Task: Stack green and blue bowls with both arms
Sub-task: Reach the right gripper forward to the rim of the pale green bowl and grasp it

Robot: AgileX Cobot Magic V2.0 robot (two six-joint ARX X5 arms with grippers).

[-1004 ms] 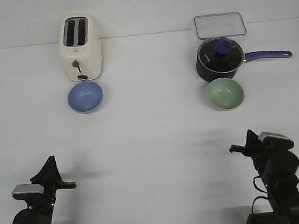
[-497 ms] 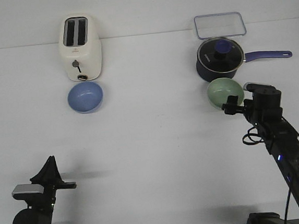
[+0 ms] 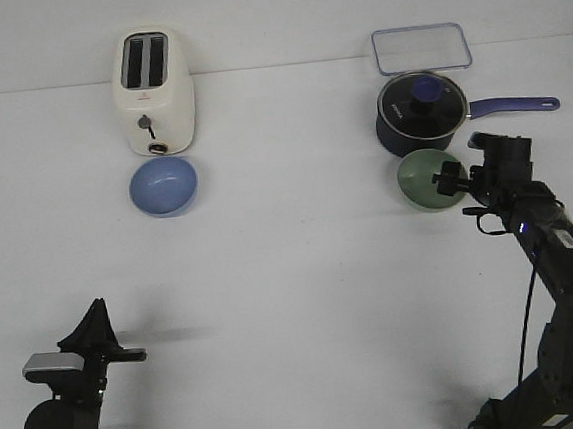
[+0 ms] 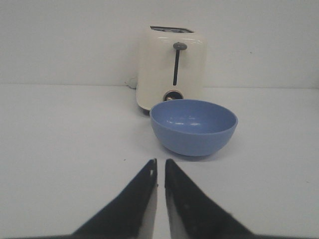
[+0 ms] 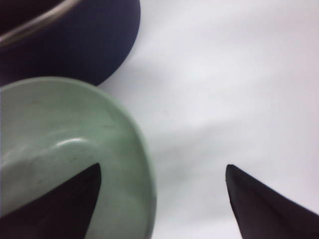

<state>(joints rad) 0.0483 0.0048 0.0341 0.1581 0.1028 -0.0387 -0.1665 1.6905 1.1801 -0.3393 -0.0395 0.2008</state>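
Observation:
The pale green bowl (image 3: 422, 180) sits in front of the navy saucepan at the right. My right gripper (image 3: 451, 182) is over the bowl's right rim. In the right wrist view the gripper (image 5: 162, 172) is wide open, one finger over the inside of the green bowl (image 5: 60, 144), the other outside it over bare table. The light blue bowl (image 3: 164, 185) sits in front of the toaster at the left and shows in the left wrist view (image 4: 193, 125). My left gripper (image 3: 99, 313) is low at the near left, far from it; its fingers (image 4: 160, 167) are shut and empty.
A cream toaster (image 3: 155, 90) stands behind the blue bowl. The navy saucepan (image 3: 420, 112) with glass lid and long handle stands right behind the green bowl, close to my right gripper. A clear lidded box (image 3: 421, 48) lies at the far back right.
My right arm has swung up from the near right and reached forward to the green bowl's right rim. The left arm and both bowls have not moved.

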